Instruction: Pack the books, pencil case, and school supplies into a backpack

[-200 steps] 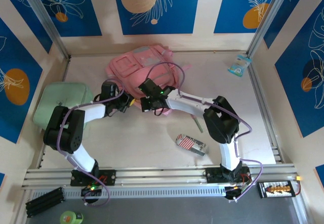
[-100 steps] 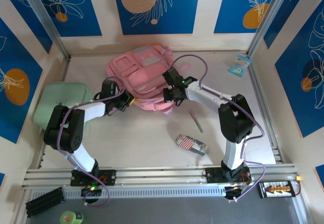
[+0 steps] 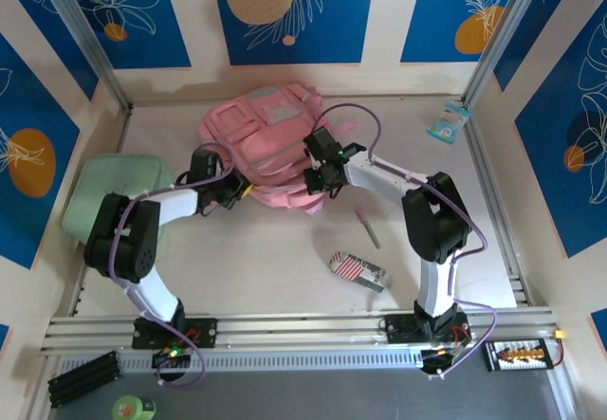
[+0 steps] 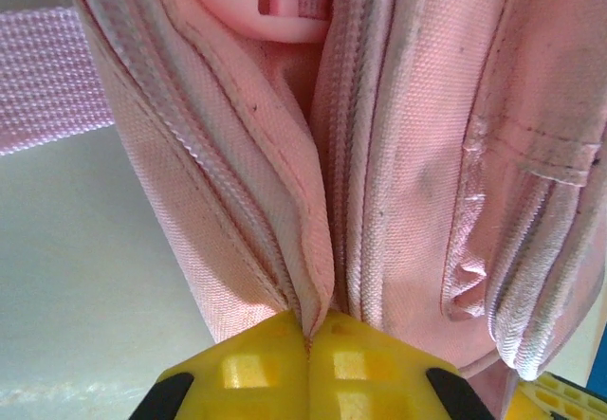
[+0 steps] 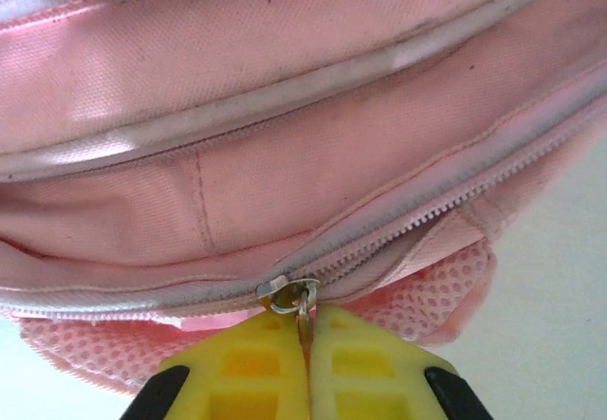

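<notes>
The backpack (image 3: pixel 268 134) is lying flat on the table (image 3: pixel 285 259) toward 12 o'clock in the top view, with both arms reaching into its near edge.

The left gripper (image 4: pixel 308 349) is meeting that edge from 8 o'clock. Its yellow fingertips (image 4: pixel 251 368) are pressing together with no gap, nipping the fold of pink fabric where two zipper seams converge.

The right gripper (image 5: pixel 305 349) is coming in from 4 o'clock. Its jaws are likewise pressing tight, and between them they are pinching the small metal zipper pull (image 5: pixel 289 294) – the slider is sitting just above the pads on the partly open zip line, with pink mesh hanging underneath.

The striped pencil case (image 3: pixel 358 270) is resting on the bare table at 5 o'clock from the backpack, well apart from it, and the green pen (image 3: pixel 367 228) is lying between the two – touching neither.
</notes>
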